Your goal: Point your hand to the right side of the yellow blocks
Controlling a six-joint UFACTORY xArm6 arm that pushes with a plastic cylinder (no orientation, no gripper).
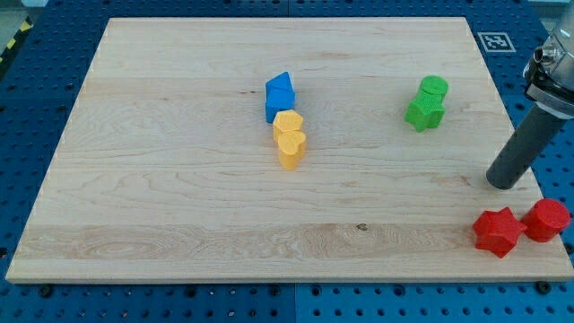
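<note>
Two yellow blocks sit touching near the board's middle: a yellow hexagon-like block (287,123) and below it a yellow heart block (291,149). A blue block (280,94) touches the upper yellow block from above. My tip (503,182) is far to the view's right of the yellow blocks, near the board's right edge, a little lower than they are. It touches no block.
Two green blocks (427,102) sit touching at the upper right, left of the rod. A red star block (498,231) and a red round block (545,219) lie at the bottom right corner, just below my tip. The wooden board (161,179) rests on a blue pegboard.
</note>
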